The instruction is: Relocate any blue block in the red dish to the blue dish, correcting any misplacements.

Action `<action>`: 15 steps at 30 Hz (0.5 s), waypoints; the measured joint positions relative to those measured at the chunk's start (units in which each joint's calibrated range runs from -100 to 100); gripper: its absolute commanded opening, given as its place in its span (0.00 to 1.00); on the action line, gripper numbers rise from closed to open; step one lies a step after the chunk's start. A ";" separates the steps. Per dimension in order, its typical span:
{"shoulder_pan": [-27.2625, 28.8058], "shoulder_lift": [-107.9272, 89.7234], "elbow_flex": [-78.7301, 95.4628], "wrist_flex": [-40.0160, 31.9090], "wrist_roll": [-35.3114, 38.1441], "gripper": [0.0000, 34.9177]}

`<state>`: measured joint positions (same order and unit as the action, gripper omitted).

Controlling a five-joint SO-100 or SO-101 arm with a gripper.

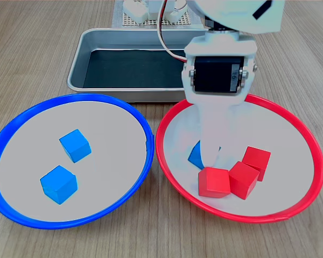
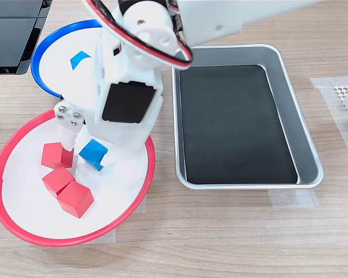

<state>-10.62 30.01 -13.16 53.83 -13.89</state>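
A blue block (image 2: pixel 93 154) lies in the red dish (image 2: pixel 1 200), near several red cubes (image 2: pixel 57 155). My white gripper (image 2: pixel 90 152) reaches down into the dish, open, with one finger on each side of the block. A thin gap shows beside the left finger (image 2: pixel 69 142). In the first exterior view the near finger of the gripper (image 1: pixel 210 159) covers most of the blue block (image 1: pixel 196 156), inside the red dish (image 1: pixel 314 161). The blue dish (image 1: pixel 11 134) holds two blue cubes (image 1: pixel 75 145) (image 1: pixel 58 184).
A rectangular metal tray (image 1: pixel 78 69) with a dark mat stands behind both dishes; it fills the second exterior view's right (image 2: pixel 291 116). Three red cubes (image 1: pixel 242 174) crowd close beside the gripper. A perforated white base (image 1: pixel 130 19) sits at the far edge.
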 measured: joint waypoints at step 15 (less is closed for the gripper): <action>0.00 -1.19 1.18 2.20 -7.57 0.41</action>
<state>-10.62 28.82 -11.98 56.04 -21.47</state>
